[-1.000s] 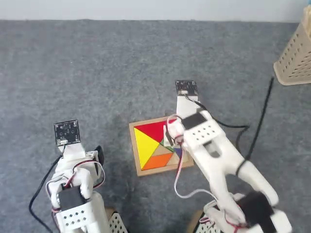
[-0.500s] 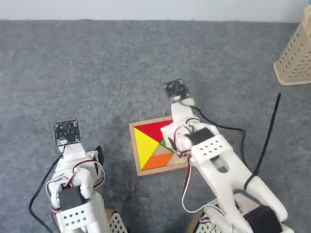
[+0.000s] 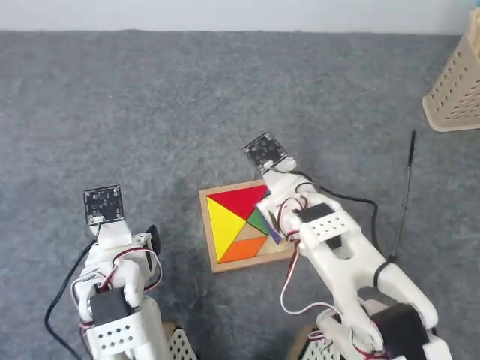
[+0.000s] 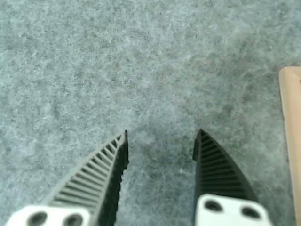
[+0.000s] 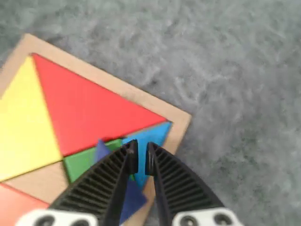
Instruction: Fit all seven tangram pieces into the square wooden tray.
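The square wooden tray (image 3: 208,232) lies on the grey felt-covered worktop (image 3: 150,105), right under the right arm's (image 3: 337,240) jaws. Those jaws are drawn narrow, with only a slit between the tips. They hang over the corner of the tray where a light blue triangle (image 5: 151,135) meets a green piece (image 5: 81,164).

A dark blue piece (image 5: 132,200) sits just beneath and behind the tips, lying askew across its neighbours rather than flat. I cannot tell whether the jaws pinch it or merely press on it. Ahead of the tips runs the large red triangle (image 5: 87,110), with the large yellow triangle (image 5: 23,125) beside it. Just past the blue triangle, the tray's rim is close to the tips, and beyond it is open felt.

From above I also see an orange parallelogram (image 3: 244,249) along the tray's near edge, and a patch of bare wood (image 5: 40,181) shows between it and the green piece.

The left arm (image 3: 112,262) keeps well apart from the tray. Its jaws are spread wide over plain felt, with free room ahead. Its own camera catches a strip of the tray's edge (image 4: 289,141) out past one jaw.

A beige perforated basket (image 3: 456,82) stands far from both pairs of jaws, at the worktop's edge. A thin black cable (image 3: 403,187) runs up beside the right arm.
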